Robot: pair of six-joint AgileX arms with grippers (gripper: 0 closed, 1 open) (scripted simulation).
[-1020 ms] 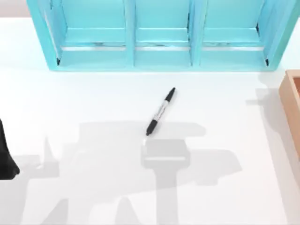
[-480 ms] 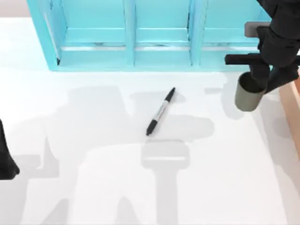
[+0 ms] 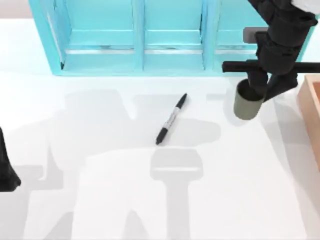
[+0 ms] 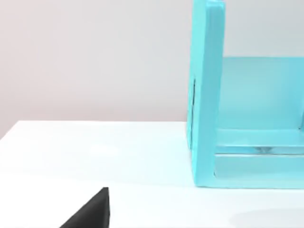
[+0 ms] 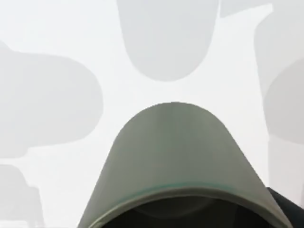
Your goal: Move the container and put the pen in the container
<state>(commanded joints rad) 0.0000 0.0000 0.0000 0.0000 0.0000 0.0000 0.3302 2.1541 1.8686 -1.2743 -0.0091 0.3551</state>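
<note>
The container [image 3: 247, 105], a small olive-grey cup, hangs upright just above the table at the right, in front of the shelf. My right gripper [image 3: 263, 88] is shut on its rim from above. In the right wrist view the container [image 5: 176, 161] is close below the camera, over bare white tabletop. The pen [image 3: 171, 119], with black ends and a pale barrel, lies slanted at the table's middle, well left of the cup. My left arm [image 3: 6, 170] is parked at the left edge.
A big turquoise shelf unit [image 3: 170, 35] runs along the back, and its end wall [image 4: 208, 95] is in the left wrist view. A tan wooden box [image 3: 312, 112] stands at the right edge, close beside the cup. Open tabletop lies around and in front of the pen.
My right arm has come into view from the right holding the container and has carried it leftward. The pen and the left arm have not moved.
</note>
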